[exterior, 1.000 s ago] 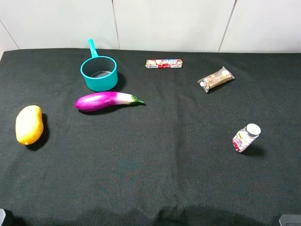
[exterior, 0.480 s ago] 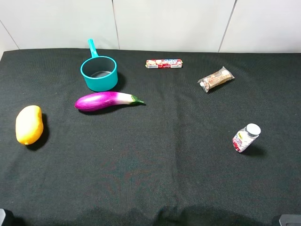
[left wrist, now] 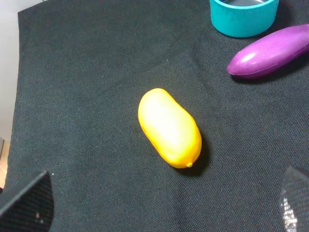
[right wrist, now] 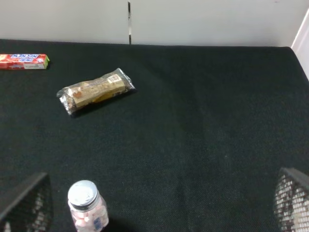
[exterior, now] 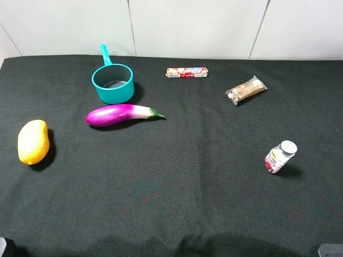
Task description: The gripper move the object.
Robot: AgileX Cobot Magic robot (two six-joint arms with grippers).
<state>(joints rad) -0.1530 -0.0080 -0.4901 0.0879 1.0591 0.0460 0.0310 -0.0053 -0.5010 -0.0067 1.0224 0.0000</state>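
- High view: nothing has shifted since earlier; the eggplant (exterior: 123, 114) lies just near of the teal pot (exterior: 113, 83), the mango (exterior: 33, 141) left.
- Left wrist: my left gripper (left wrist: 164, 205) is spread wide, mango on the cloth ahead.
- Right wrist: my right gripper (right wrist: 159, 205) is spread; bottle (right wrist: 87, 205) nearby.

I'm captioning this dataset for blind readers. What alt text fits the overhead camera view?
A purple eggplant lies on a black cloth table, just in front of a teal pot. A yellow mango sits at the left; a candy stick, a wrapped snack bar and a small white-capped bottle lie to the right. No robot hand reaches over the objects.
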